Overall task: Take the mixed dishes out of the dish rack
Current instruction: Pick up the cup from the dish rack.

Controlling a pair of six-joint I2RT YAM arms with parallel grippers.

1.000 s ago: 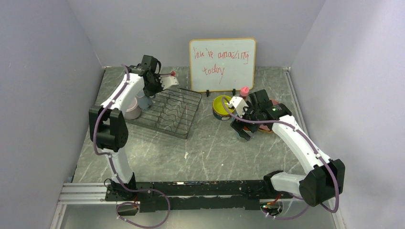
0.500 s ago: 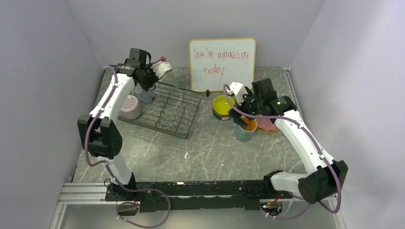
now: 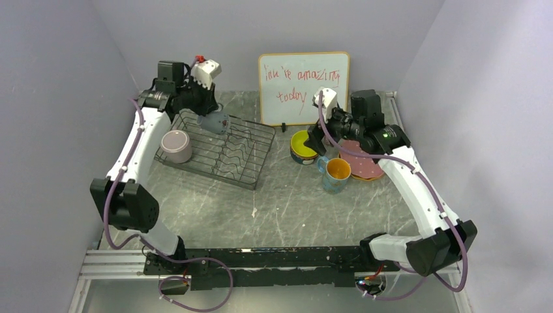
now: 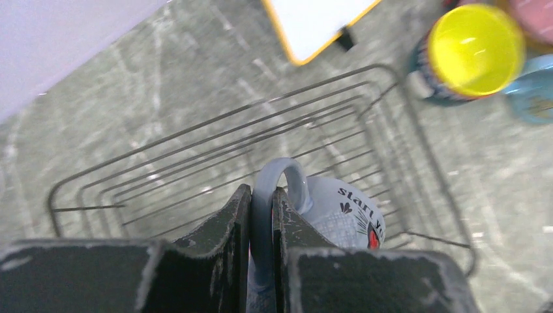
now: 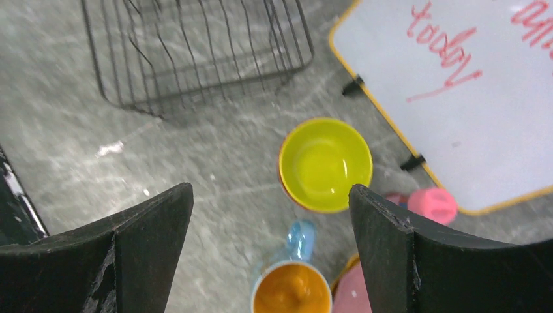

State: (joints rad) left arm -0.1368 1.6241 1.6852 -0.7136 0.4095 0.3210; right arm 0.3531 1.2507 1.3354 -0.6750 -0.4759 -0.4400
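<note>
The left gripper [image 4: 261,199] is clamped on the handle of the small grey cup [image 4: 342,215], holding it tipped in the air above the far end of the dish rack [image 3: 235,153], clear of the wires; the rack stands at the far-left part of the desk [image 3: 287,208], and its wavy dividers carry no plates; the lilac mug [image 3: 176,146] sits upside down at the rack's left end, though whether it rests inside the wires or just outside them cannot be told; the right gripper [image 5: 269,195], jaws wide apart and holding nothing, hangs over the dishes already set down near the desk's far-right part, in front of the white board [image 3: 303,88]; there the yellow bowl [image 5: 325,164] is nested in the blue-patterned bowl [image 3: 302,157], the blue mug [image 3: 337,175] stands upright just beside them with its orange inside showing, and the plates [image 3: 364,166] lie stacked next to it, pink speckled on top; by this showing the unloading looks nearly complete, with the grey cup yet to be put down on the desk and the lilac mug apparently the last piece to be dealt with.
</note>
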